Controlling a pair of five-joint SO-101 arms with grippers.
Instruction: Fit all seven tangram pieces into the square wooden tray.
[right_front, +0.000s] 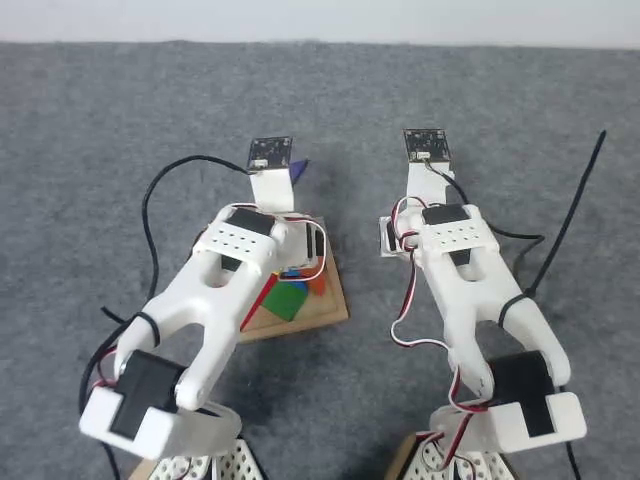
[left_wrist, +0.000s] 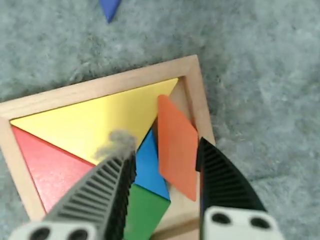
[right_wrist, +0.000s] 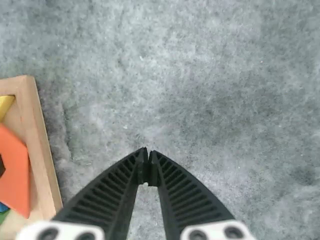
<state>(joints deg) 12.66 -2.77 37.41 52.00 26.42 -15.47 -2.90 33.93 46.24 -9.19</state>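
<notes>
Grey carpet (right_front: 100, 150) all round, and at centre-left of the high view the left gripper (left_wrist: 164, 150) hangs over the wooden tray (left_wrist: 100, 82), jaws apart either side of the orange piece (left_wrist: 177, 145) running lengthwise along the tray's right-hand wall, while the right gripper (right_wrist: 149, 152), pinched together empty, sits just outside.

No text, number, label or sign can be read anywhere in view. The left arm's wrist circuit board (right_front: 270, 152) and the right arm's wrist circuit board (right_front: 427, 146) each carry faint pale markings, too small to make out.
</notes>
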